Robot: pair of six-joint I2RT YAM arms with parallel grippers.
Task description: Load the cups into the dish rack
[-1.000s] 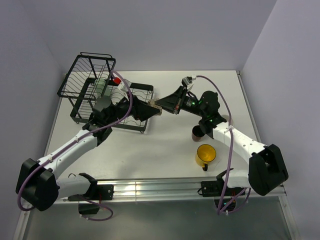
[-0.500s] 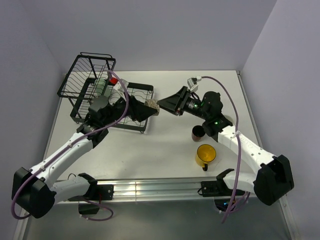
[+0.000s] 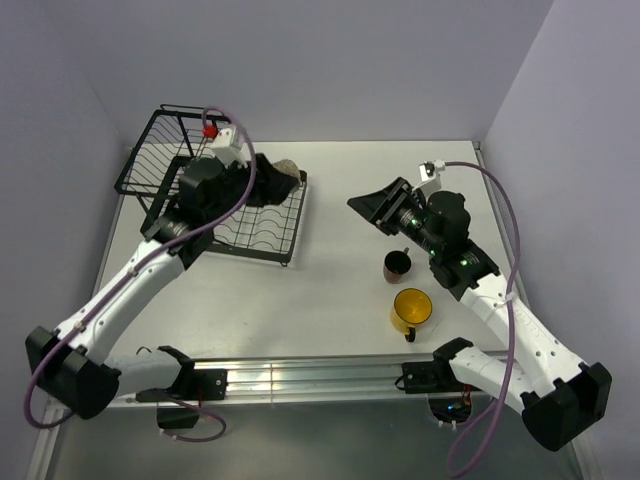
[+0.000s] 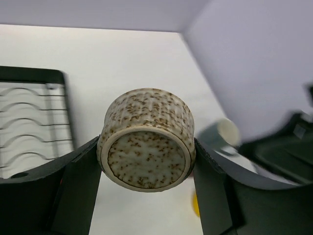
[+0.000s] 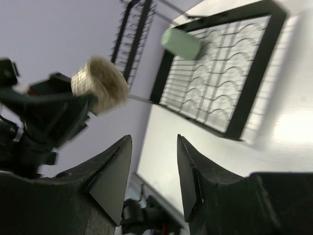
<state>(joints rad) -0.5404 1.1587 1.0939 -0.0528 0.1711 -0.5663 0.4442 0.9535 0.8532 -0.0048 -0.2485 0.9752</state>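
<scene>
The left claw (image 4: 145,169) grips the beige speckled cup (image 4: 146,122) over the dish rack's (image 3: 297,222) 2 o'clock corner. The right claw (image 3: 375,205) is released and empty. The brown mug (image 3: 397,265) and yellow mug (image 3: 411,310) stand at the table's (image 3: 330,290) 4 o'clock.

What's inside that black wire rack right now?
A pale green cup stands upside down in the rack, near its taller basket. The speckled cup is not inside; the left gripper holds it in the air. Seen from above, the left arm hides part of the rack.
</scene>
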